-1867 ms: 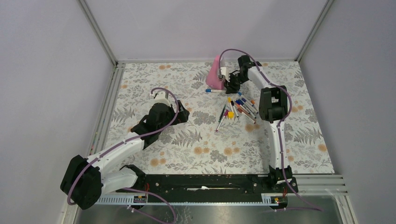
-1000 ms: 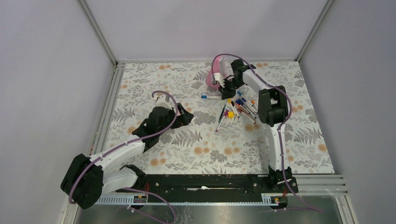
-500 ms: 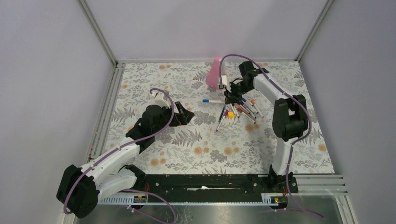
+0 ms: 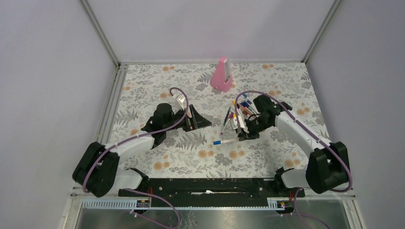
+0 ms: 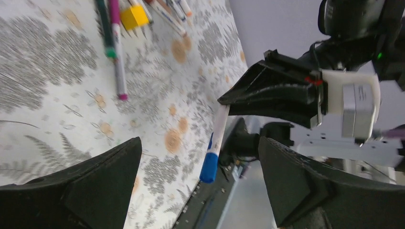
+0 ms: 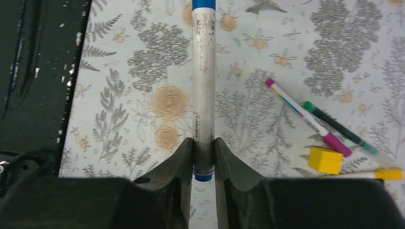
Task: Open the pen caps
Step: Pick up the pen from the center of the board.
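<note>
Pinching thin white marker barrel (image 6: 204,71) in right gripper (image 6: 204,143) fingers, blue plastic cap (image 6: 204,4) clear of them at 12 o'clock; left gripper (image 5: 198,143) splayed wide, empty.

Floral table (image 4: 157,86), heap of capped pens (image 4: 240,112), pink wedge (image 4: 221,75)

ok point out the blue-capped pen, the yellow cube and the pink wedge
blue-capped pen (image 6: 203,86), right wrist view, mid barrel
yellow cube (image 6: 326,160), right wrist view, top face
pink wedge (image 4: 221,75), top external view, sloping face

white arms (image 4: 128,145), black joints (image 4: 98,167), purple cables (image 4: 177,90)
</note>
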`<state>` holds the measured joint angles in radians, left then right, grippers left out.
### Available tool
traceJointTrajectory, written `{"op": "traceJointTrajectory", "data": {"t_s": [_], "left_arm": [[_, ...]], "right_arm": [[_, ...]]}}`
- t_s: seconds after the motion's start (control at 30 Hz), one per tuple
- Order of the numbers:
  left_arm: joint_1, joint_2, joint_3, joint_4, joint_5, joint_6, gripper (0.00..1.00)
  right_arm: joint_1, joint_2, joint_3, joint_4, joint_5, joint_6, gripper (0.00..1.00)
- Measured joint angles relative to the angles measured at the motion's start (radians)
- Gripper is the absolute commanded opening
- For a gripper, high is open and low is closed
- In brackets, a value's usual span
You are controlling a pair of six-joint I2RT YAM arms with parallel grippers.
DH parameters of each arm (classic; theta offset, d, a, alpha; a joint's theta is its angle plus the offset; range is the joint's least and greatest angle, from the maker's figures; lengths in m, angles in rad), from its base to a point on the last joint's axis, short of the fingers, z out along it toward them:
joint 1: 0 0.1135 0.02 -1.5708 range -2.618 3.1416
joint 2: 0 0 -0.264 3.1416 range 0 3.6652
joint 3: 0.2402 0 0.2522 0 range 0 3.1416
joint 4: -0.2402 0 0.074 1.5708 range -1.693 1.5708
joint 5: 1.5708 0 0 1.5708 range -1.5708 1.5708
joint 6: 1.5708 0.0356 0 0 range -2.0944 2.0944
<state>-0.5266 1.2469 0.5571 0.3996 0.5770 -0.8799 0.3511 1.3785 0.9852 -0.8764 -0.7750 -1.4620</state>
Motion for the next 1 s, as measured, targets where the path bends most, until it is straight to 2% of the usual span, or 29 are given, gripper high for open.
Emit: {"op": "traceJointTrajectory", "data": {"t_s": [0.17,0.37,0.67,0.93,1.0], "left_arm": [[-0.047,0.171,-0.009,0.144,0.084,-0.119,0.99],[-0.171,0.317,0.036,0.175,0.114,-0.157,0.99],[-0.232,0.415,0.069,0.184,0.120,-0.169,0.87],[-0.277,0.460,0.100,0.225,0.152,-0.180,0.68],[-0.287,0.479,0.107,0.241,0.162,-0.188,0.57]], "right_arm": [[0.016,-0.103,-0.130,0.046,0.003,0.002,0.00],[0.016,-0.142,-0.206,0.116,0.008,0.004,0.00],[0.016,-0.155,-0.230,0.165,0.014,0.004,0.00],[0.031,-0.155,-0.234,0.182,0.014,0.004,0.00],[0.039,-0.155,-0.236,0.184,0.014,0.004,0.00]]}}
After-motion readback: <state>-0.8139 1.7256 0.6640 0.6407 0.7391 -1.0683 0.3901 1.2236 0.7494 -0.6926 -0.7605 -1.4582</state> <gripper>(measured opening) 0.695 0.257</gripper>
